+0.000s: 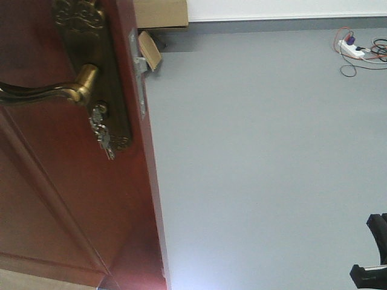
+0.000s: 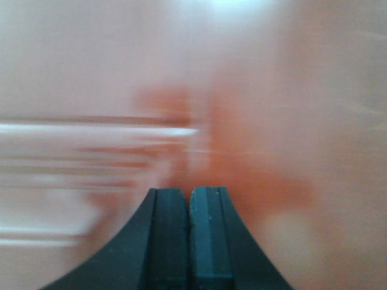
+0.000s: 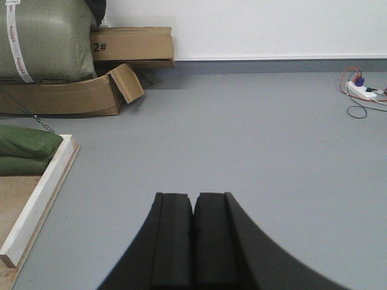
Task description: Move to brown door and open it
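Item: glossy reddish-brown panelled wooden door [image 1: 54, 205]. Location: left part of the front view, very close to the camera; its free edge runs down the frame with open grey floor [image 1: 260, 163] showing past it, so it appears to stand ajar.

Fittings: curved brass lever handle [image 1: 45, 90] extending leftward; embossed brass backplate [image 1: 91, 36]; small bunch of keys [image 1: 103, 138] hanging in the lock below the lever; silver latch plate [image 1: 140, 78] on the door edge.

Left gripper [image 2: 190, 238]: black pads pressed together, nothing between them. Its wrist view is a blurred reddish-pink surface, probably the door face at close range; contact cannot be told.

Right gripper [image 3: 193, 241]: pads together, empty, pointing over bare floor toward flattened brown cardboard boxes [image 3: 78, 90], a green sack [image 3: 42, 39] and a white power strip with cables [image 3: 363, 90] by the far wall.

Step in hand, as judged: swinging the door wider.

Handling notes:
- Push with the left gripper flat on the panel, away from the keys and lever, so nothing snags.
- Apply force near the free edge, where leverage is best.
- Advance the base slowly, following the door's arc.
- Keep the right arm tucked clear of the door edge.
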Motion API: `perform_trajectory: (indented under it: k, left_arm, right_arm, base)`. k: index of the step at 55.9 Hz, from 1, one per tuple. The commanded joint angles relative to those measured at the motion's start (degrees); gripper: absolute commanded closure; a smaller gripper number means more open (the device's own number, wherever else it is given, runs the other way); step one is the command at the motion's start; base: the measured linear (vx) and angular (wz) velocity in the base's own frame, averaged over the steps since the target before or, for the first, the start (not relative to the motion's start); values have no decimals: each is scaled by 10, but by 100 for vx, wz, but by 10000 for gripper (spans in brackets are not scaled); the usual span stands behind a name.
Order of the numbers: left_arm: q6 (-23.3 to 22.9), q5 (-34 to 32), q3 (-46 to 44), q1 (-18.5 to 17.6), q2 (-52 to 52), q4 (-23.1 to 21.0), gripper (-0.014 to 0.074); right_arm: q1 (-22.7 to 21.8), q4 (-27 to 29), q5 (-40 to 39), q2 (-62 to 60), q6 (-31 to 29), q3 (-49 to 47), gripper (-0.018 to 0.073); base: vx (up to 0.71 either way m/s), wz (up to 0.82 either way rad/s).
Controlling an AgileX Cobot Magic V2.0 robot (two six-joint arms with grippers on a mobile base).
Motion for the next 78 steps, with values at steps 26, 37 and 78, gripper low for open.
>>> perform_trajectory:
  k: [26,37,78]
  left_arm:
    - [-6,-42,-20,-4,-1,2,600]
    - [-6,-42,-20,-4,-1,2,600]
    - [-6,-42,-20,-4,-1,2,600]
  right_arm:
    - [-1,-4,-46,-3,-5,2,559]
    - [-1,-4,-46,-3,-5,2,559]
    - [-1,-4,-44,-3,-5,2,559]
  base:
    - [14,14]
    - [12,11]
    - [7,4]
